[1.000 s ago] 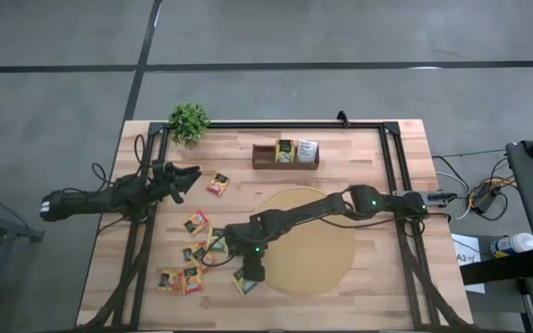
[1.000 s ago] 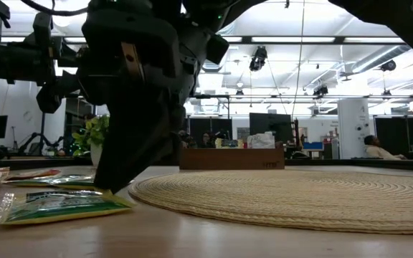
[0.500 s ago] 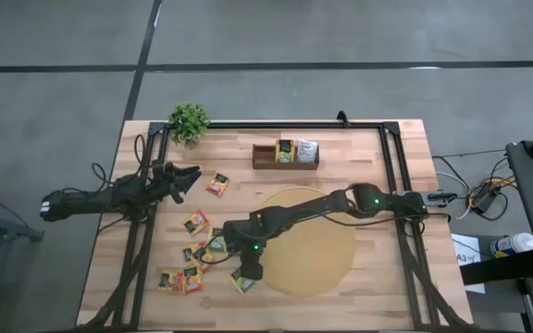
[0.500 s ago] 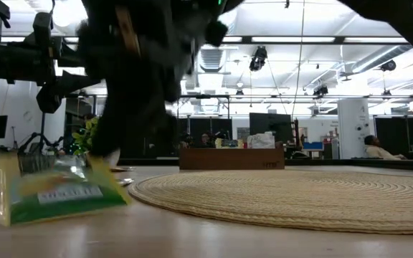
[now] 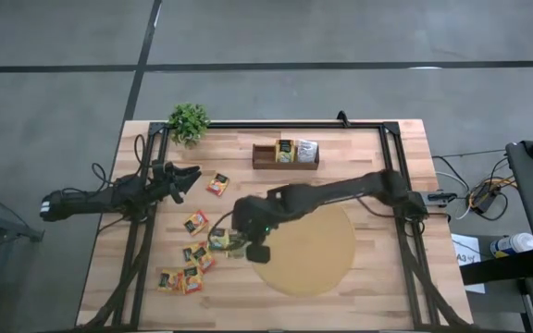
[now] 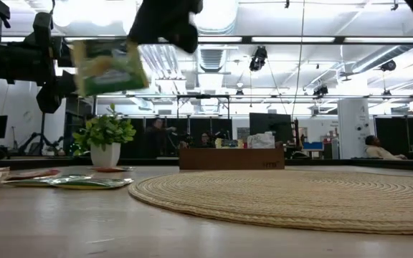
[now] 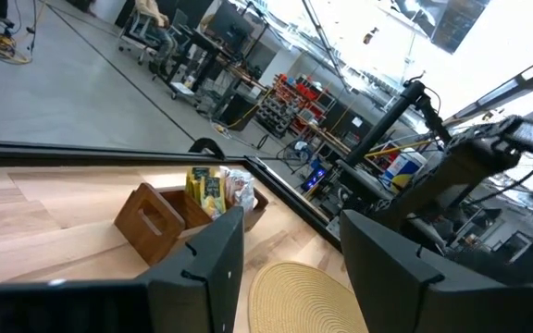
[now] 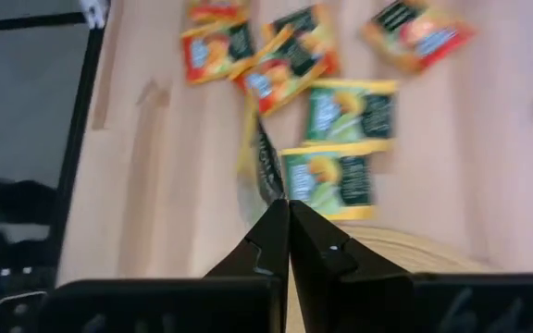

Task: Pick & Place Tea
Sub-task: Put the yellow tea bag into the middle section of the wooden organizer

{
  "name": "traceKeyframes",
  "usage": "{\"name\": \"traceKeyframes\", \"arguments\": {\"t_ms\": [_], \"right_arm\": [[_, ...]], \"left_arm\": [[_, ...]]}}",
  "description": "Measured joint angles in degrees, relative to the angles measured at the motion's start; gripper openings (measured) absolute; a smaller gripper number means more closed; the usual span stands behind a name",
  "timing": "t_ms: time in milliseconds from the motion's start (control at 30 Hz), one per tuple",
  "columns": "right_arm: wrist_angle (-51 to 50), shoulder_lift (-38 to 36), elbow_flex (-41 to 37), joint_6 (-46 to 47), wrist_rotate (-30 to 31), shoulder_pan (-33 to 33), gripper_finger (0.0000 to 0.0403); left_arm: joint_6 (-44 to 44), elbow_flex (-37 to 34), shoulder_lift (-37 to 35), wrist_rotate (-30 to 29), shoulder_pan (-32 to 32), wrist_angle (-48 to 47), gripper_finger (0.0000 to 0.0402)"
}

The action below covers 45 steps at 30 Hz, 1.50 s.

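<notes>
Right fingers [image 8: 290, 215] pinched tight on a seemingly yellow-green sachet [image 6: 108, 67].

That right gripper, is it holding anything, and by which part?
Yes: the right gripper pinches a yellow-green tea sachet by its edge, lifted off the table.

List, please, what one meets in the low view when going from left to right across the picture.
Flat tea sachets on the table → the lifted green sachet in the right gripper → potted plant → wooden tray → round woven mat.
</notes>
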Motion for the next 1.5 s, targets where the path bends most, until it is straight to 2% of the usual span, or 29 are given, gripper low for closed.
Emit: {"name": "traceKeyframes", "arguments": {"t_ms": [133,267,600,767,1167,1500], "right_arm": [[-4.0,-4.7,-0.4,-2.7,3.7,-1.8,0.0008],[-6.6,-9.9,-2.9,-5.3,4.7,-4.8,0.0008],[-2.4,-29.9,-21.6,-12.0,4.7,-16.9,0.0008],[0.4,-36.6,-29.2,-13.6,3.2,-23.4,0.0008],[11.9,-38.8,-41.8,-17.1,0.8,-32.6,0.0008],[22.4,-38.7,-48.5,-14.4,-0.2,-37.4,0.0008]], "left_arm": [[0.0,0.0,0.0,0.0,0.0,0.0,0.0174],[0.0,0.0,0.0,0.0,0.0,0.0,0.0174],[0.0,0.0,0.0,0.0,0.0,0.0,0.0174],[0.0,0.0,0.0,0.0,0.0,0.0,0.0174],[0.0,0.0,0.0,0.0,0.0,0.0,0.0174],[0.0,0.0,0.0,0.0,0.0,0.0,0.0174]]}}
